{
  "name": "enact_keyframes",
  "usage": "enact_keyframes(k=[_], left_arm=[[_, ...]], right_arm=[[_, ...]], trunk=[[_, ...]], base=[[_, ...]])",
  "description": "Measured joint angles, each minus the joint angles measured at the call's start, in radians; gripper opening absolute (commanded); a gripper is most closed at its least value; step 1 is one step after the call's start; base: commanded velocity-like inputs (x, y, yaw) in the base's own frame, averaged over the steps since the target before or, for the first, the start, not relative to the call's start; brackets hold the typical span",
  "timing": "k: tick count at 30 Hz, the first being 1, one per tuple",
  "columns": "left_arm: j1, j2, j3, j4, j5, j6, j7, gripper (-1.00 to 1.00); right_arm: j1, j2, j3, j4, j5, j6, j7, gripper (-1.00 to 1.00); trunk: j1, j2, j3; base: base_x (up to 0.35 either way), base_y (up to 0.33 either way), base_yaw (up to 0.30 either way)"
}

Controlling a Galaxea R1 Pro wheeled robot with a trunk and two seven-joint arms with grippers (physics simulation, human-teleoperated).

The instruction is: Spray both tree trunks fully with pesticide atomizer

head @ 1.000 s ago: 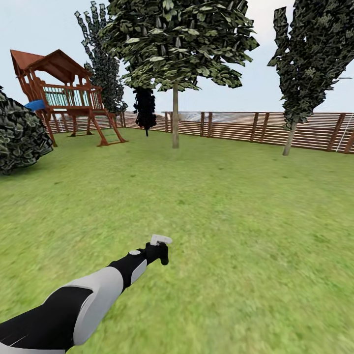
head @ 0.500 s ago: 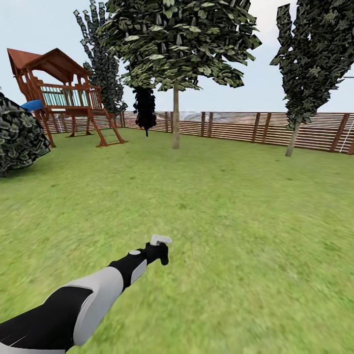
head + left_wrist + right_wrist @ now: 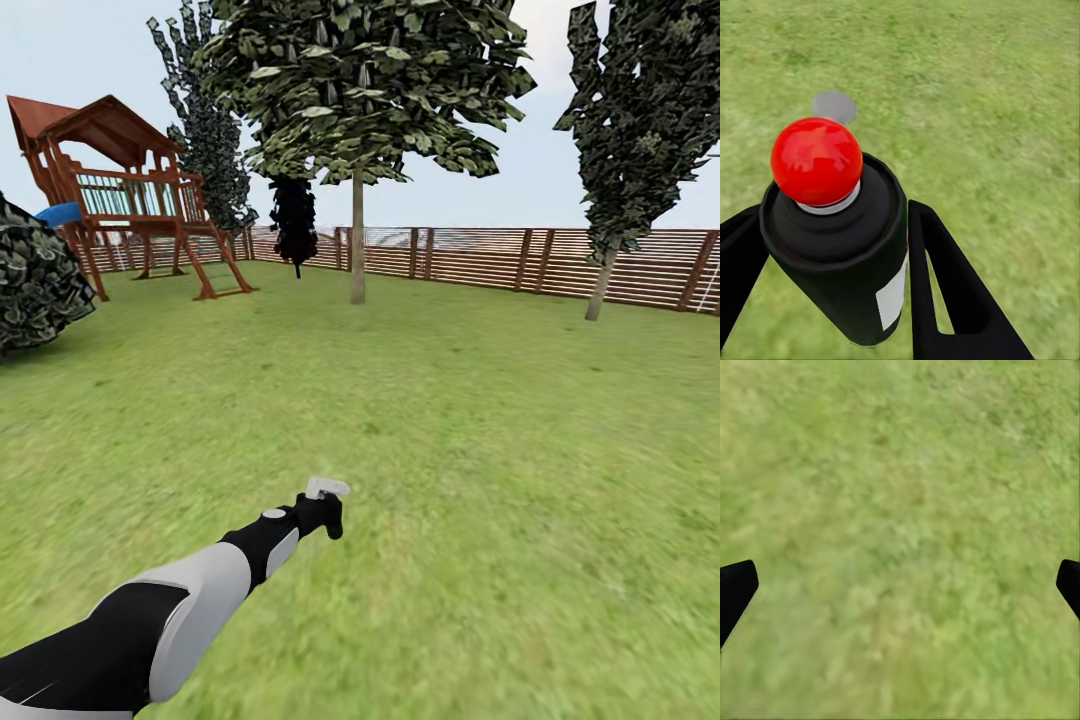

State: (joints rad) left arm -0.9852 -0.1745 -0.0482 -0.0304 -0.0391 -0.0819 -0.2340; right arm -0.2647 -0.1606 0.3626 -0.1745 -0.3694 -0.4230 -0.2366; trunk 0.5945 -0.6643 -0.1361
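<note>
A green lawn (image 3: 480, 420) ringed by brown slatted fence (image 3: 500, 258). The left tool (image 3: 832, 262) grips the small dark pesticide atomizer (image 3: 844, 255); the pale straight tree trunk (image 3: 357, 240) stands far off at twelve o'clock. The right tool (image 3: 900, 585) hangs wide open, empty.

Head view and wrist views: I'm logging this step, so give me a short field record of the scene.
left gripper: fingers shut on the pesticide atomizer, red ball on top
right gripper: open, over grass
nearest tree trunk: ahead across the lawn, far from the atomizer
second trunk: by the fence, right
background: wooden playhouse, left
</note>
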Motion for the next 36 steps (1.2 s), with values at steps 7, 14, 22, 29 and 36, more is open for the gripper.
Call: enact_keyframes(k=[7, 14, 22, 29, 36], left_arm=[[0.000, 0.000, 0.000, 0.000, 0.000, 0.000, 0.000, -1.00], [0.000, 0.000, 0.000, 0.000, 0.000, 0.000, 0.000, -1.00], [0.000, 0.000, 0.000, 0.000, 0.000, 0.000, 0.000, -1.00], [0.000, 0.000, 0.000, 0.000, 0.000, 0.000, 0.001, -1.00], [0.000, 0.000, 0.000, 0.000, 0.000, 0.000, 0.000, -1.00]], right_arm=[[0.000, 0.000, 0.000, 0.000, 0.001, 0.000, 0.000, 1.00], [0.000, 0.000, 0.000, 0.000, 0.001, 0.000, 0.000, 1.00], [0.000, 0.001, 0.000, 0.000, 0.001, 0.000, 0.000, 1.00], [0.000, 0.002, 0.000, 0.000, 0.001, 0.000, 0.000, 1.00], [0.000, 0.002, 0.000, 0.000, 0.001, 0.000, 0.000, 1.00]], trunk=[[0.000, 0.000, -0.006], [0.000, 0.000, -0.007], [0.000, 0.000, -0.007], [0.000, 0.000, -0.007], [0.000, 0.000, -0.007]], base=[[0.350, 0.000, 0.000], [0.350, 0.000, 0.000], [0.350, 0.000, 0.000], [0.350, 0.000, 0.000], [0.350, 0.000, 0.000]])
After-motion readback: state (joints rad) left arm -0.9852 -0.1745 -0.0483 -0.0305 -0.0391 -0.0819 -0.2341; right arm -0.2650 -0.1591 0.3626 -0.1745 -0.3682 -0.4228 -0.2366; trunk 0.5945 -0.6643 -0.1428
